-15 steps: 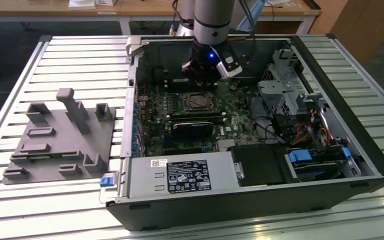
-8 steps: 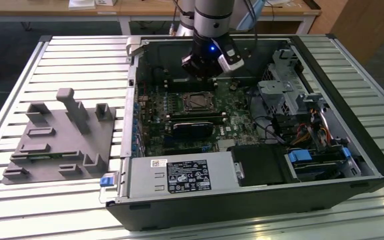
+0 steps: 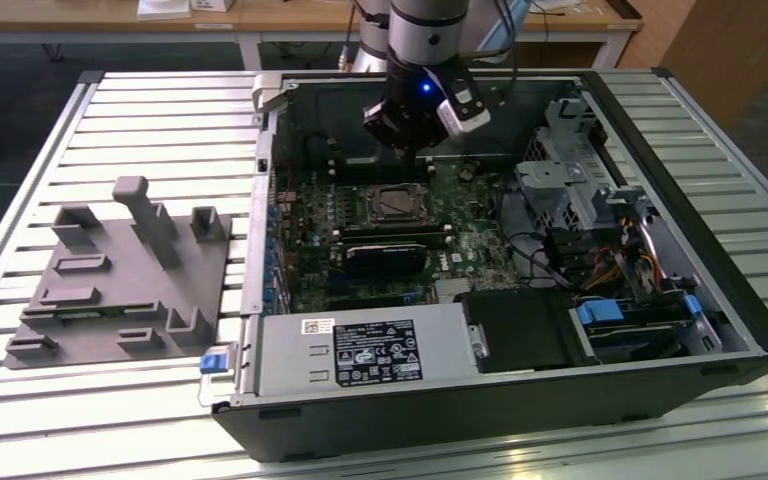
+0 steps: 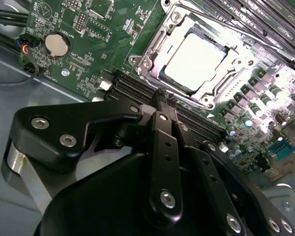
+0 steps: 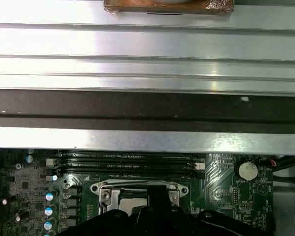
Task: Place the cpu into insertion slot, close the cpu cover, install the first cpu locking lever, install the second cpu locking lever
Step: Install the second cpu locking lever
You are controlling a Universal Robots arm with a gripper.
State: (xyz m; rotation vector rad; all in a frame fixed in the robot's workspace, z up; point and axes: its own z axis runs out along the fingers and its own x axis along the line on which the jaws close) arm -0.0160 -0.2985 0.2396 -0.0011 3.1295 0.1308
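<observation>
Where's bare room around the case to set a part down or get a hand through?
Free: the slatted table behind the grey holder block and right of the computer case, plus the strip along the exterior view's bottom edge. Crowded: inside the case, where the gripper hangs over the socket, with cables and drive bays toward the exterior view's right.

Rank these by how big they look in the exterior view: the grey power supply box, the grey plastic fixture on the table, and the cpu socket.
1. Grey plastic fixture
2. Power supply box, close behind, so that order is unsure
3. Insertion slot, clearly smallest
</observation>
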